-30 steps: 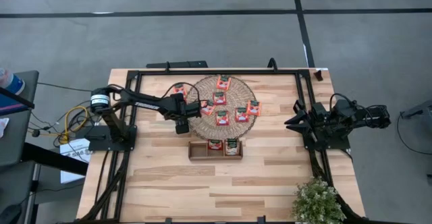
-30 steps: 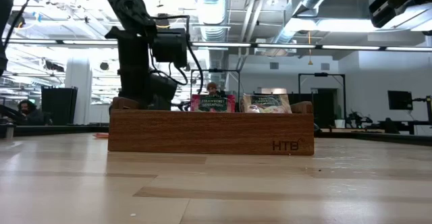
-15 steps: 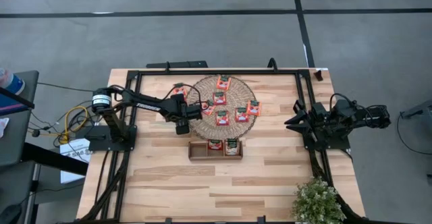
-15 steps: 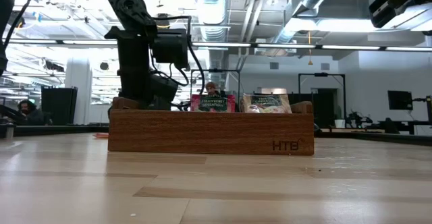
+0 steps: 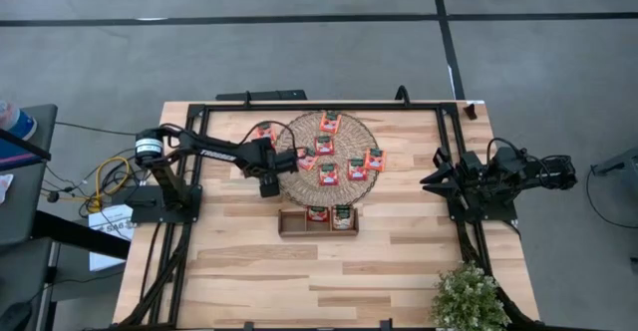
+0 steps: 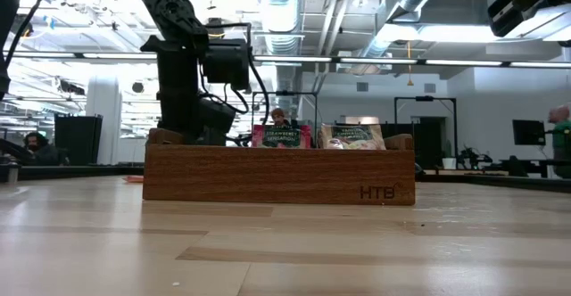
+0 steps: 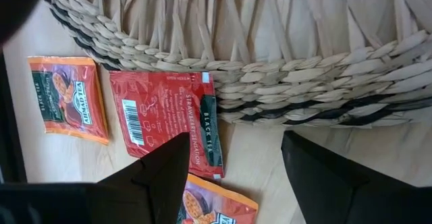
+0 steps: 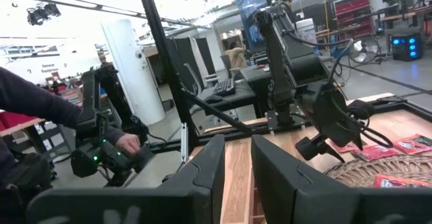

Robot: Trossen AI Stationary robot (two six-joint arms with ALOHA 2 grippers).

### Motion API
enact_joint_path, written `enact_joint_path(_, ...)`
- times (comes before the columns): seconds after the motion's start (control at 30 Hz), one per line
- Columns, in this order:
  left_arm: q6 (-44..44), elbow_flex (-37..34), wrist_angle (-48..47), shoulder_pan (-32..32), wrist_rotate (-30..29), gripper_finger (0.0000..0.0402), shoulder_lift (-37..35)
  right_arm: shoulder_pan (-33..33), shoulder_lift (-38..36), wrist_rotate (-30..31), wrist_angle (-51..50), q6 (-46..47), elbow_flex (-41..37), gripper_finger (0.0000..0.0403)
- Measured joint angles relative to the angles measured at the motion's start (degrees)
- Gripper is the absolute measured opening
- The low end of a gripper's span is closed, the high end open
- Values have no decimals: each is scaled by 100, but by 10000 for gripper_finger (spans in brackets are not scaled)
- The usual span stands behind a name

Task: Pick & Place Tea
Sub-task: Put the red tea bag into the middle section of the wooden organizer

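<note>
The left gripper hangs at the woven mat's left edge, its claw spread wide and holding nothing. Its left finger is over part of a red tea sachet lying on the table against the mat's rim; I can't quite tell whether the two touch. More sachets lie on the mat, and two stand in the wooden tray. The right gripper waits at the table's right side, its fingers a narrow gap apart and empty.
</note>
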Motion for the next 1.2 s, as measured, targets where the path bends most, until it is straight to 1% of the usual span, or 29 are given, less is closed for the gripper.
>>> enact_joint_path(0.13,0,-2,47,96,-49,227,7,-2,0,1,0,2,0,66)
enact_joint_path(0.27,13,-2,85,156,28,227,7,0,0,2,0,0,0,66)
enact_joint_path(0.4,110,-2,138,169,-59,227,14,0,0,2,0,2,0,66)
enact_joint_path(0.8,122,-9,196,176,-528,226,26,0,0,2,0,4,0,66)
enact_joint_path(1.2,114,-15,134,187,-557,181,37,-1,0,2,2,2,0,66)
